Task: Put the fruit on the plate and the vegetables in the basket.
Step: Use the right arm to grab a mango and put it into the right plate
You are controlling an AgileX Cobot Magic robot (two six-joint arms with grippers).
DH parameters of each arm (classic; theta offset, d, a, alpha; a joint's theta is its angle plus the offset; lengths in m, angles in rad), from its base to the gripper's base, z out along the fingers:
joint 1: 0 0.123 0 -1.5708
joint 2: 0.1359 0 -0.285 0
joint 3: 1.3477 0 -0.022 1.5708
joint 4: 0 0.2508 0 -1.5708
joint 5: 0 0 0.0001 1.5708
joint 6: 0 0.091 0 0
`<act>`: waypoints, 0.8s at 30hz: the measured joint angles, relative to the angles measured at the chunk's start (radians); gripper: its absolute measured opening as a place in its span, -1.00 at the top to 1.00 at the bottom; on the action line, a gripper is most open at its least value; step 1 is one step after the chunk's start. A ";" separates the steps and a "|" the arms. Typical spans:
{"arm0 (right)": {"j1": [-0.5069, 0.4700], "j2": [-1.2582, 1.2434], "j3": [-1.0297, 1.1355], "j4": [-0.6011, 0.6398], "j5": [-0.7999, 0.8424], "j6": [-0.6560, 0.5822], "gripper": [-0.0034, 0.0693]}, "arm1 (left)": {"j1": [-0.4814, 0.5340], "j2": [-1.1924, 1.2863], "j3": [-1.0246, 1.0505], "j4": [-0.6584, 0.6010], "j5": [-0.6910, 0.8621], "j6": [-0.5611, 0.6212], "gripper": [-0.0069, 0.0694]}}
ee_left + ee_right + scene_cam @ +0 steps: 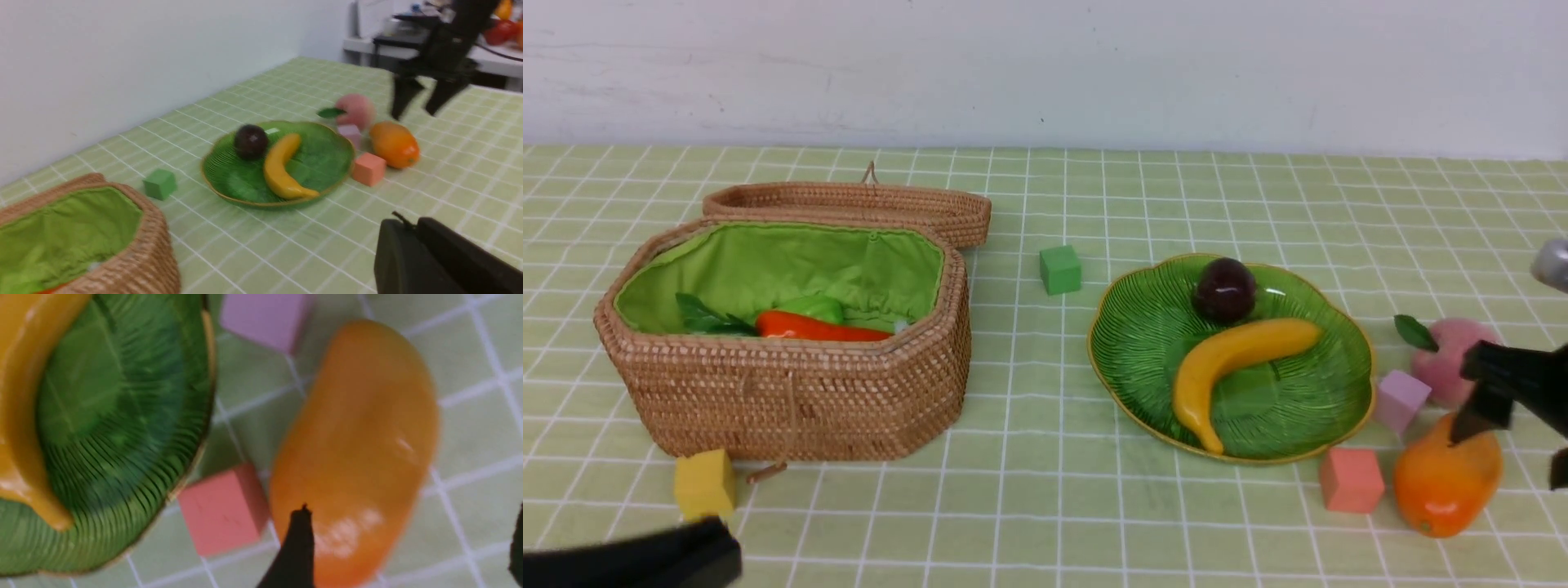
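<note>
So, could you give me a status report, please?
Left hand shut, empty. Right hand open over the mango. Banana, mangosteen on the plate; mango, peach not yet. Pink cube, lilac cube beside the plate, possibly in the way.

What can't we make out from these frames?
- Basket contents: in the front view, its front wall hides all but the pepper and some green; the left wrist view crops it.
- Left gripper: only its tip shows, cropped by the frame edge in the front and left wrist views.
- Right gripper touching the mango or not: blurred; one finger is off-frame in the right wrist view.
</note>
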 joint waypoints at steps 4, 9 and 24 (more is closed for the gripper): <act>-0.001 0.078 0.000 0.029 -0.075 -0.011 -0.94 | 0.000 0.000 0.000 0.003 0.117 0.000 0.72; -0.001 0.146 -0.006 0.036 -0.128 -0.012 -0.85 | 0.000 0.000 0.000 0.013 0.247 0.000 0.72; -0.001 0.213 -0.031 0.018 -0.163 -0.012 -0.67 | 0.000 0.000 0.000 0.019 0.273 0.000 0.72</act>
